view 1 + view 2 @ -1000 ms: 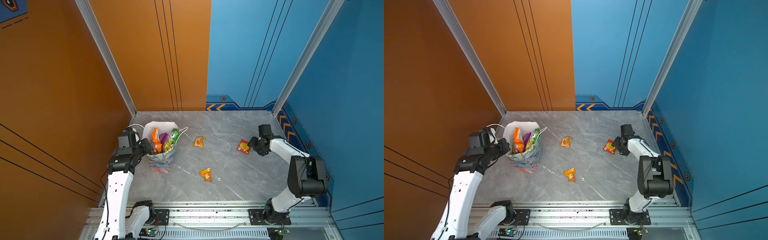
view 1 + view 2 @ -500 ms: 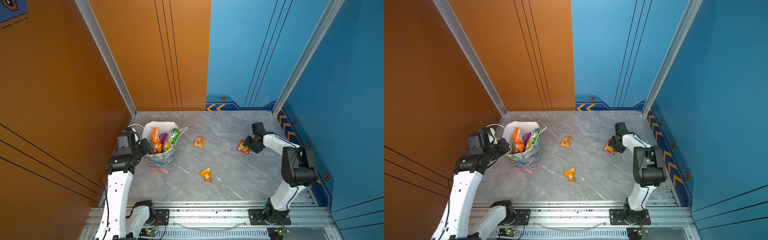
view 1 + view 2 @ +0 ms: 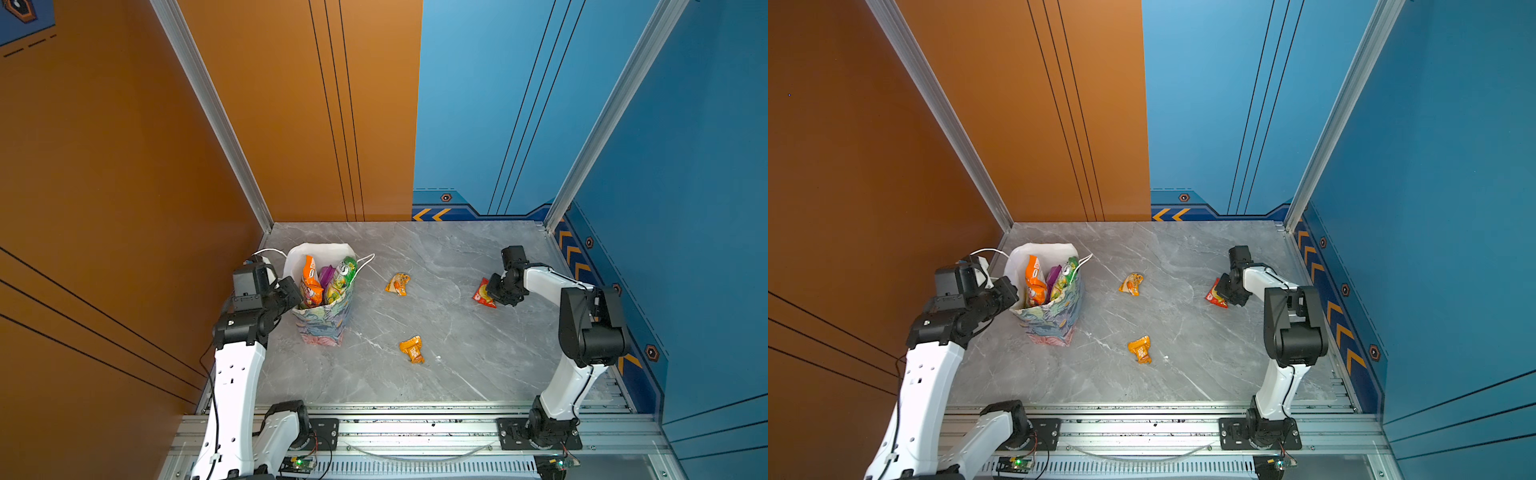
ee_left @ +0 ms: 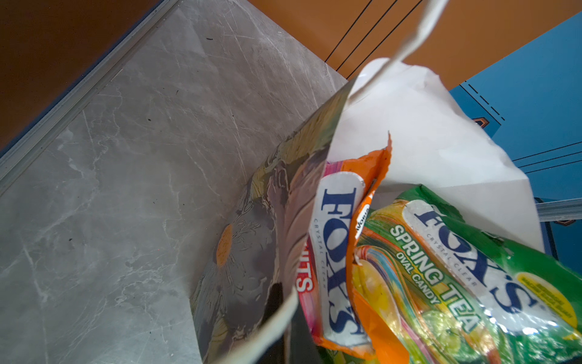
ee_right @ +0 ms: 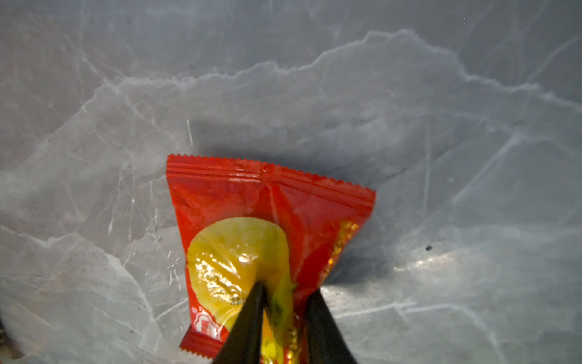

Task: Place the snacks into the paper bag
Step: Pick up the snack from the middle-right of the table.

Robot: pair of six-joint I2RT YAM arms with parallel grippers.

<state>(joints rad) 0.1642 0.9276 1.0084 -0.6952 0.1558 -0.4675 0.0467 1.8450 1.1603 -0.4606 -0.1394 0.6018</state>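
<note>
The paper bag (image 3: pixel 324 328) stands upright on the grey marble worktop (image 3: pixel 457 386), mouth open, right in front of the left jaws. These jaws are pressed together on the bag's rim, on the side nearest the left arm (image 3: pixel 232 374). One white cord handle (image 3: pixel 270 252) loops back over that arm's wrist.

Three snacks stick out of the bag's mouth, just beyond the left jaws. The green packet (image 3: pixel 343 276) leans against the wall farthest from them. The orange Fox's packet (image 3: pixel 311 282) is closest to them, and the purple packet (image 3: pixel 327 274) sits between the two. In the left wrist view the green one reads "Spring Tea oval candy".

The red packet (image 3: pixel 483 293) lies on the worktop, well apart from the bag. The right jaws are closing on one end of it, and the right wrist view shows the foil bunched between the two black fingers (image 5: pixel 252 315).

Two small orange snacks lie loose between the two pairs of jaws, touching neither. The far orange packet (image 3: pixel 397 284) is roughly level with both pairs. The near orange packet (image 3: pixel 412 348) lies closer to the robot's base rail.
</note>
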